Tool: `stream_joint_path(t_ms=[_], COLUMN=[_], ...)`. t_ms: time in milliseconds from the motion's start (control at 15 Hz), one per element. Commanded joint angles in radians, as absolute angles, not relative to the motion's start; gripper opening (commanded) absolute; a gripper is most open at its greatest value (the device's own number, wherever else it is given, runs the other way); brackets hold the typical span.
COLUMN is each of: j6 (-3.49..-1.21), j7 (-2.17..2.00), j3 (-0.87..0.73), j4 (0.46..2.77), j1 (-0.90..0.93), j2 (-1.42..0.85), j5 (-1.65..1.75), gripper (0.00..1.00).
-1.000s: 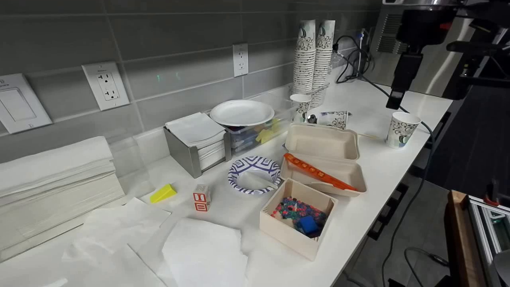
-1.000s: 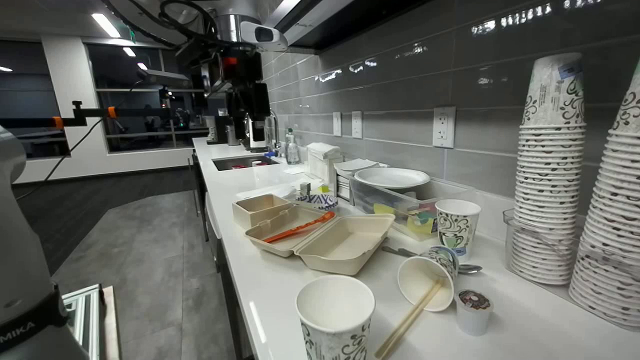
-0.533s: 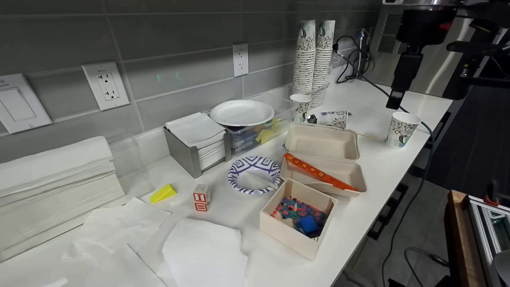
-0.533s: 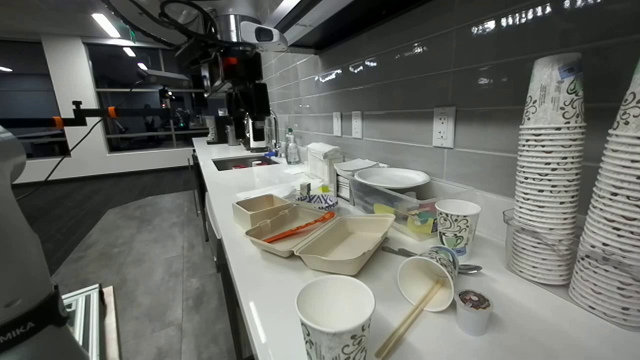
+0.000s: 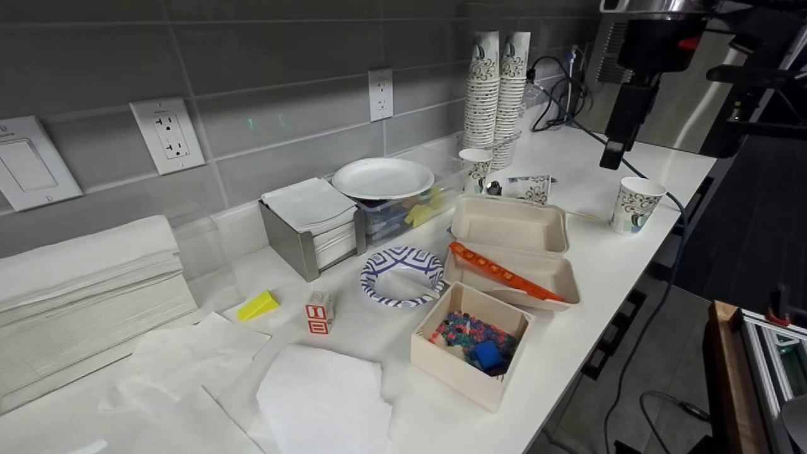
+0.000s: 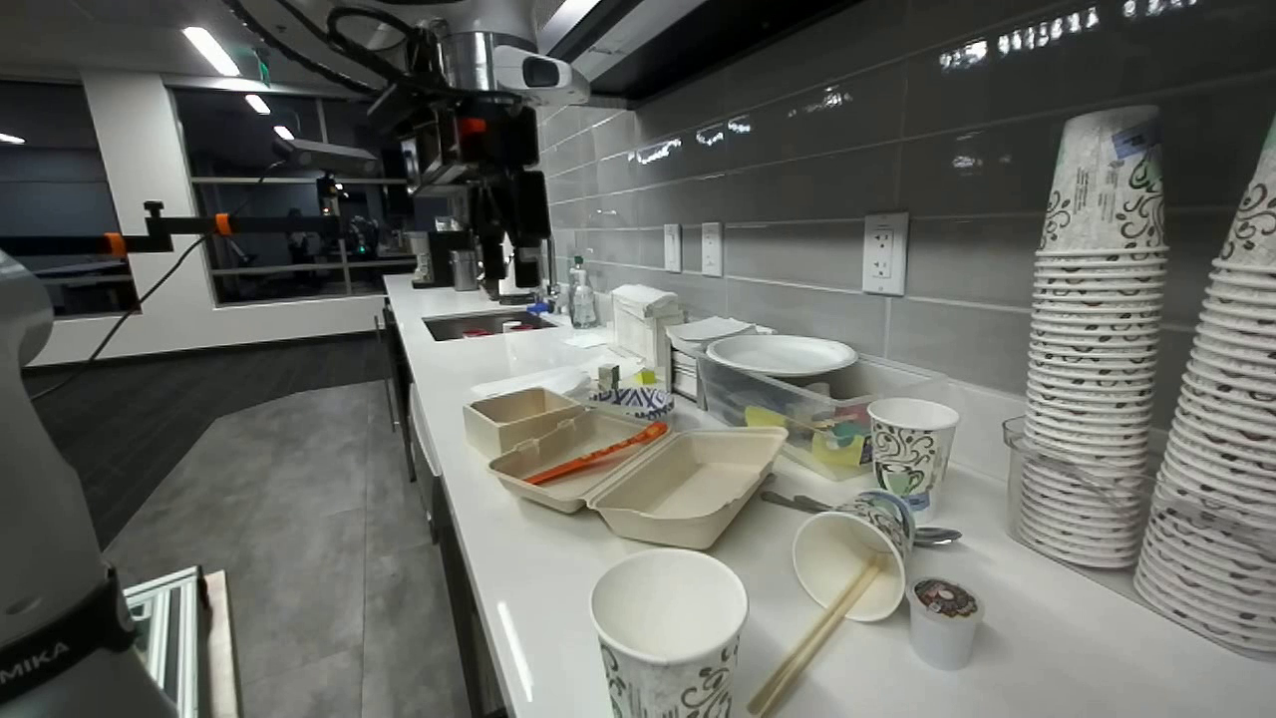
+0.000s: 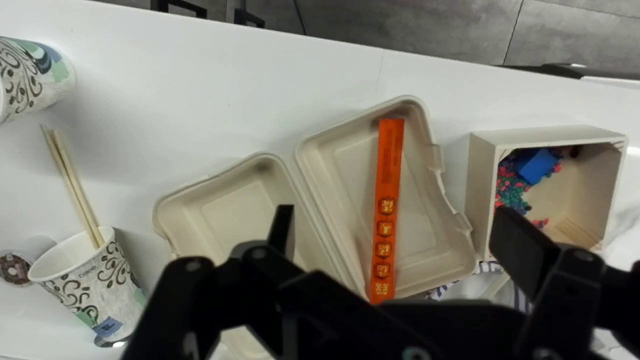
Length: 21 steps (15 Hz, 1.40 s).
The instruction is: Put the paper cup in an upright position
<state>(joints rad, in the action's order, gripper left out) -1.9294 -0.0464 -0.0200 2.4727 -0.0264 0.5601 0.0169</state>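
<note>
The paper cup (image 6: 887,519) lies on its side on the counter, white with a dark swirl print. Its mouth faces the camera in that exterior view, and the chopsticks (image 6: 817,638) reach into it. It also lies behind the open takeout box in an exterior view (image 5: 528,188) and at the lower left of the wrist view (image 7: 100,285). My gripper (image 7: 402,235) is open and empty, its fingers wide apart. It hangs high above the counter, over the takeout box in the wrist view and well away from the cup. It shows in both exterior views (image 5: 611,155) (image 6: 510,274).
A similar cup (image 6: 668,608) stands upright near the counter's front edge; another (image 6: 912,454) stands behind the lying cup. A pod (image 6: 944,623) and a spoon (image 6: 937,537) are beside it. Tall cup stacks (image 6: 1097,349), a takeout box (image 6: 688,479) and a bead box (image 5: 466,372) stand around.
My gripper has shifted slightly, to the left in one exterior view and to the right in another. It stays open. The cups and other objects have not moved.
</note>
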Motion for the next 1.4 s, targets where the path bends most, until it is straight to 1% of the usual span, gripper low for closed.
stream_joint_path(t_ms=[0,333,667,1000,1133,1200,1333], j6=[-2.001,-2.148,-2.17,-2.191,-2.234,-2.199,-2.206], j7=[-0.07,-0.114,-0.249,-0.406,-0.444,-0.405,-0.405], j3=[-0.076,-0.147,-0.19,-0.23,-0.24,-0.237,-0.24], j4=[2.396,2.291,2.168,2.101,2.091,2.114,2.109], j1=[-0.068,-0.117,-0.174,-0.214,-0.226,-0.217,-0.221], j2=[0.389,0.165,-0.019,-0.123,-0.149,-0.111,-0.123], j5=[-0.02,-0.085,-0.131,-0.167,-0.22,-0.163,-0.166], gripper=[1.0,1.0,1.0,1.0,1.0,1.0,1.0])
